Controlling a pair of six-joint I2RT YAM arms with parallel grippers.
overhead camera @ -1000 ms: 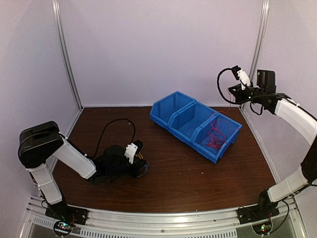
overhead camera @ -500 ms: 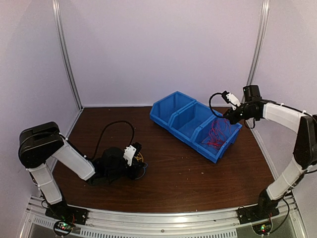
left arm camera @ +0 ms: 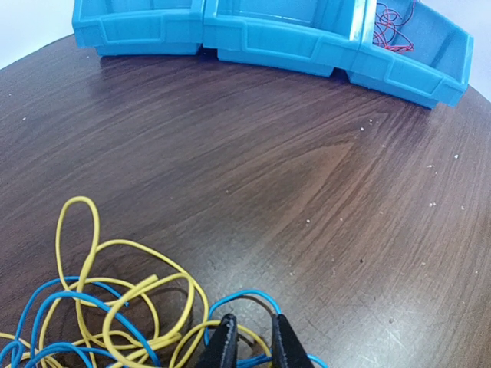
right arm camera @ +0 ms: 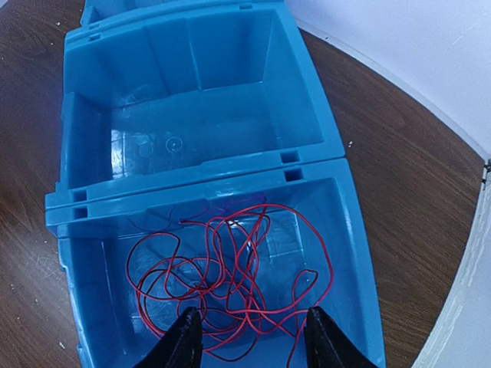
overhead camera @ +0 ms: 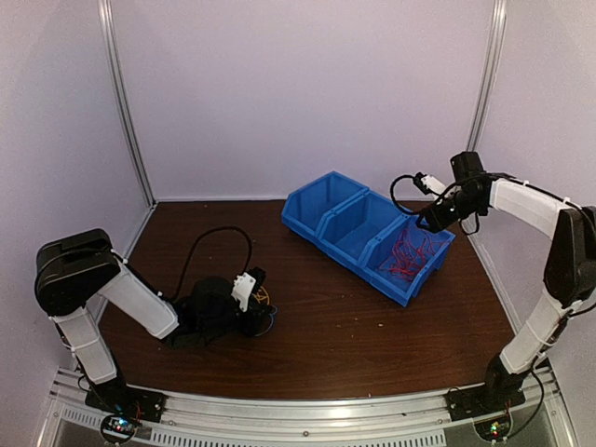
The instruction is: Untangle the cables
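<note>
Left wrist view puts your left gripper (left arm camera: 249, 346) low over the wooden table (left arm camera: 307, 153). Its 2 fingers are drawn almost together, with only a thin slit between them. Blue and yellow strands run right at the tips, but you cannot tell whether any strand is actually pinched. Just left of those tips lies a tangle of yellow loops (left arm camera: 84, 253) crossing over and under blue loops (left arm camera: 69, 297), flat on the wood. In the top external view this heap sits in the near-left part of the table, well apart from the blue bin (overhead camera: 321, 200), which has 3 compartments in a row and stands angled across the far right. Right wrist view shows your right gripper (right arm camera: 252, 341) spread wide with nothing between its fingers. It hangs over the bin's right end compartment, where the red cables (right arm camera: 230, 268) lie in a loose snarl on the floor.
</note>
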